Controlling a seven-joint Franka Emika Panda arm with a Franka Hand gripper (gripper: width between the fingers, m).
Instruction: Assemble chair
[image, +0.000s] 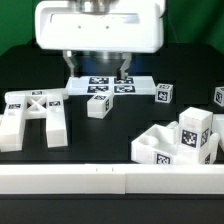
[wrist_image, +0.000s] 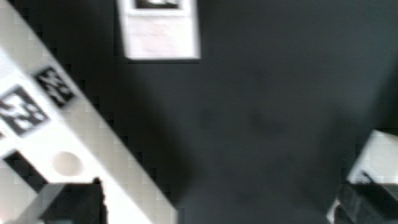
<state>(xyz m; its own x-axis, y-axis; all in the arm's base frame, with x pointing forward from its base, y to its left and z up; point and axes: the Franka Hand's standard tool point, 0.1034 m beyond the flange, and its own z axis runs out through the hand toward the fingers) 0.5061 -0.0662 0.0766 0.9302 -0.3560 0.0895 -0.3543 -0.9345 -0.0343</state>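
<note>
In the exterior view you have the claw hanging under the robot body. Its two fingers are spread wide with nothing between them, above a bare stretch of the black table. The chair lies in loose parts. The X-braced frame is on that view's left, and a small tagged block sits just in front of the marker board. Another tagged block stands further toward the view's right. The seat block lies at the front right with a tagged leg against it. A white rail runs along the front edge. In the wrist view you see both fingertips far apart over bare table. A white tagged part lies well apart from both. A white tagged strip runs along one side and looks like part of the chair frame.
</note>
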